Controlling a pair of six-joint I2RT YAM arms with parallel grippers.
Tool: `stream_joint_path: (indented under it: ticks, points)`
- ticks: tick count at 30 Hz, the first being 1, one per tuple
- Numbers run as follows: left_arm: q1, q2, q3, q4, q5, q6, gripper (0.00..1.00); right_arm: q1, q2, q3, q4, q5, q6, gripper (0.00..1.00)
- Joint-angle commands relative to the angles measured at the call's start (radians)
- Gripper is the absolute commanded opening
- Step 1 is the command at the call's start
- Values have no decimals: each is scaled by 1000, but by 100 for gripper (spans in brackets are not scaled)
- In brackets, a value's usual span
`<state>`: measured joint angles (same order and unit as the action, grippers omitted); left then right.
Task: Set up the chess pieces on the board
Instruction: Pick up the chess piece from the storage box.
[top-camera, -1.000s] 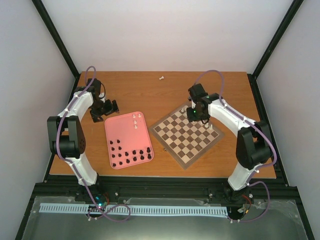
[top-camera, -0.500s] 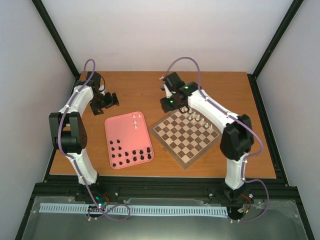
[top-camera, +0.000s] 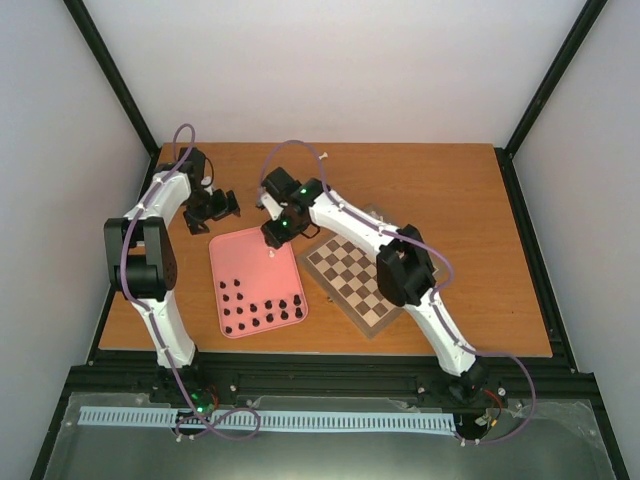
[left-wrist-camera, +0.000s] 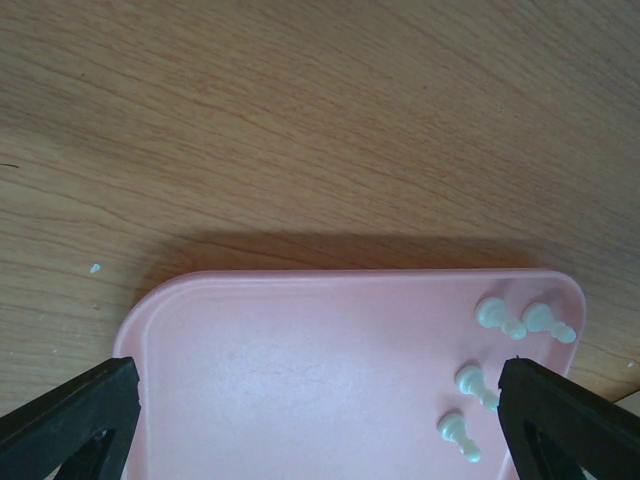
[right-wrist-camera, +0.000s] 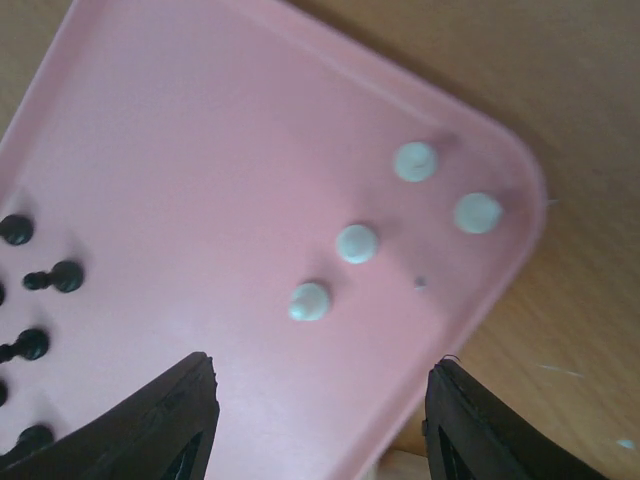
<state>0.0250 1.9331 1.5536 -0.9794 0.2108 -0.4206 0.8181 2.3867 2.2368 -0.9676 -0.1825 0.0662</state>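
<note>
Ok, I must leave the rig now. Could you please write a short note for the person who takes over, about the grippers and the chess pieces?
The left gripper is open and empty, near the far left corner of the pink tray.
The right gripper is open and empty, above four white pieces in the tray's far right corner.
The black pieces stand in the tray's near part.
The board shows white pieces on its far side; the right arm partly hides them.
Done: the white pieces on the board.
Left: the four white, then the black set.
</note>
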Motion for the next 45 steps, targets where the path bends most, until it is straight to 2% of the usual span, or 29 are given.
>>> stream_joint_path:
  ticks: [1, 6, 16, 19, 27, 31, 36, 45]
  points:
    - [-8, -7, 36, -5, 11, -12, 100, 22, 43, 39, -27, -110, -23, 57]
    - [-10, -24, 18, -7, 24, -12, 100, 30, 89, 42, -23, -140, -26, 56]
    - [-11, -54, -11, -8, 34, -11, 100, 30, 169, 109, -12, -105, -5, 50]
    - [-13, -59, -18, -8, 33, -9, 100, 30, 179, 118, -12, -95, 2, 44]
    - [-13, -57, -31, 0, 38, -6, 100, 29, 183, 121, -10, -51, 17, 41]
    - [-12, -54, -30, 0, 38, -5, 100, 29, 192, 122, -8, -51, 24, 36]
    - [-13, -55, -34, 1, 38, -4, 100, 29, 198, 125, -6, -54, 32, 24]
    - [-12, -56, -40, 4, 36, -1, 100, 28, 170, 98, -17, -50, 26, 14]
